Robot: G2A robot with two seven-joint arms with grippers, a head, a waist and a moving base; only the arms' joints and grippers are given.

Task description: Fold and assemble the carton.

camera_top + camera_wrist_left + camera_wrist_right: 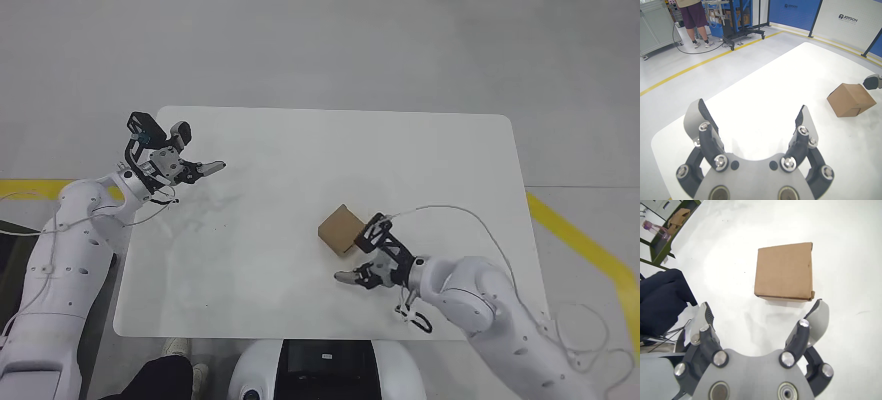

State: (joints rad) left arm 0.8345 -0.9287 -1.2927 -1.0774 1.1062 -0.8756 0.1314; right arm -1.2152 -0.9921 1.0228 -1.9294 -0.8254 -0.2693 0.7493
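Factory-floor workshop: yellow floor lines (696, 66), blue partition panels (791, 19), wheeled storage racks of boxes (734, 16).

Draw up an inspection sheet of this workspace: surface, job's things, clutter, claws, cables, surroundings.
Surface: white table, rounded corners, faint smudges.
Job's things: one brown carton, closed on the faces that show, resting on the table near the right arm.
Clutter: nothing seen.
Claws: left claw open, over the table's edge region far from the carton. Right claw open, right beside the carton, one fingertip close to a corner; whether they touch cannot be told.
Cables: thin white cable arcs over the table from the right arm; black cable lies on the floor.
Surroundings: yellow floor line; blue racks beyond the table.
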